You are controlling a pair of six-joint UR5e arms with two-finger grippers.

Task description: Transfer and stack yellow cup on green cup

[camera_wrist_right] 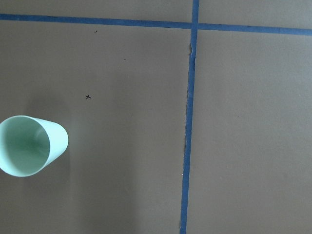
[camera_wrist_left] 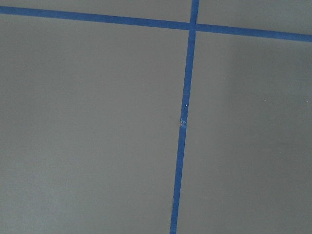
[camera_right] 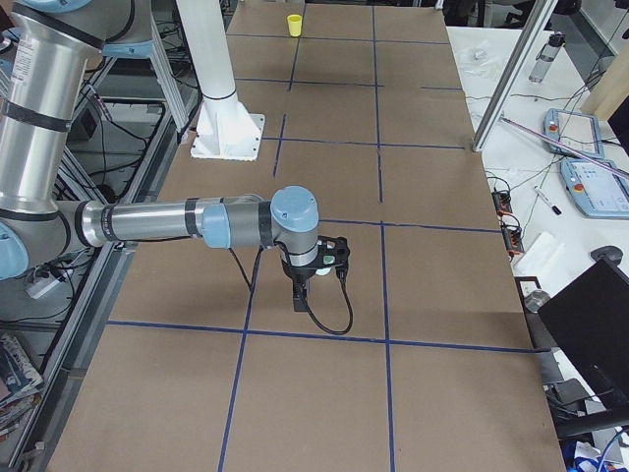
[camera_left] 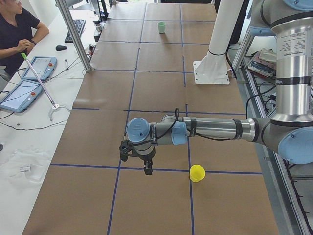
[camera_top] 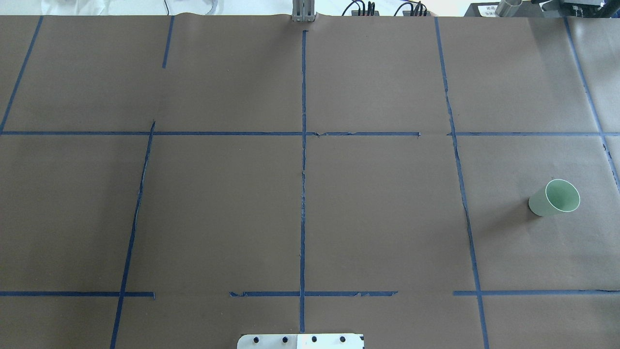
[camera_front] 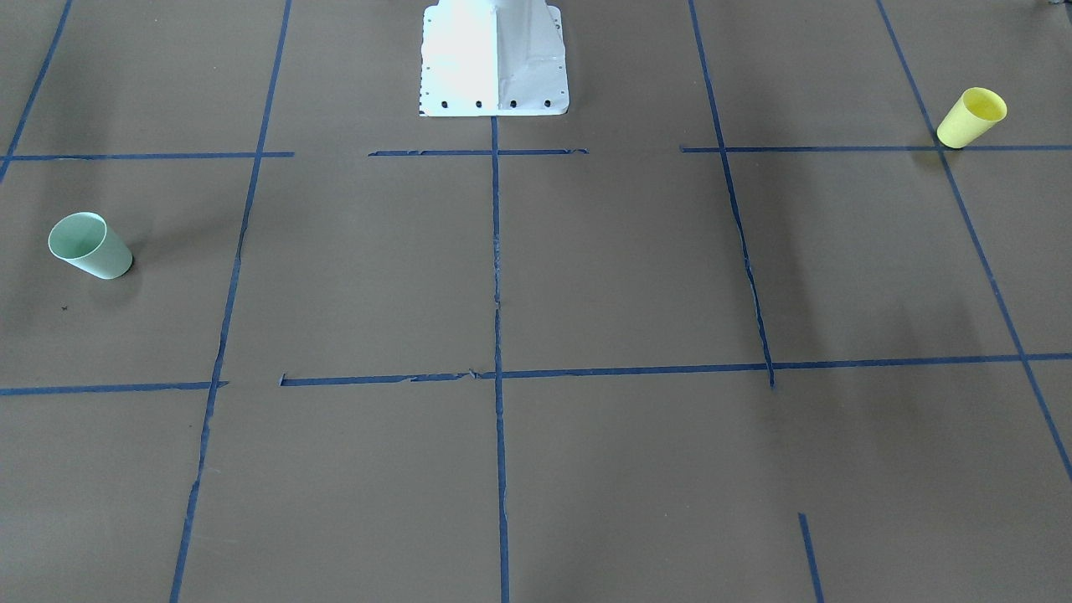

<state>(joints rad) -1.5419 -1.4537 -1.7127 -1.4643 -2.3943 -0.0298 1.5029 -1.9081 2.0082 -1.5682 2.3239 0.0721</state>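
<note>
A: Where is the yellow cup [camera_front: 971,117]?

B: Upright, mouth up, on the table [camera_front: 636,268], near the corner where the robot's edge meets its left end. Its foot is right by a crossing of the blue tape [camera_front: 496,276] lines.

A: And the green cup [camera_front: 90,245]?

B: Upright too, close to the opposite end edge, on the robot's right, about midway between the robot's edge and the far edge. The two cups are well apart, one at each end.

A: What is the left gripper [camera_left: 148,170] doing?

B: It hangs above the table pointing down, near the yellow cup but apart from it, on the side away from the robot's edge. Only the side view shows it, but its fingers are spread wide. Its wrist camera sees only brown paper and tape.

A: The right gripper [camera_right: 300,298]?

B: It also points down over the table, toward the right end. Its wrist camera looks down into the green cup's mouth, which sits at that view's left edge. Again only a side view shows it, but its fingers are spread wide too.

A: Anything else?

B: The white base [camera_front: 494,59] stands at the middle of the robot's edge, and a person [camera_left: 17,29] sits at a desk beyond the far edge.
</note>
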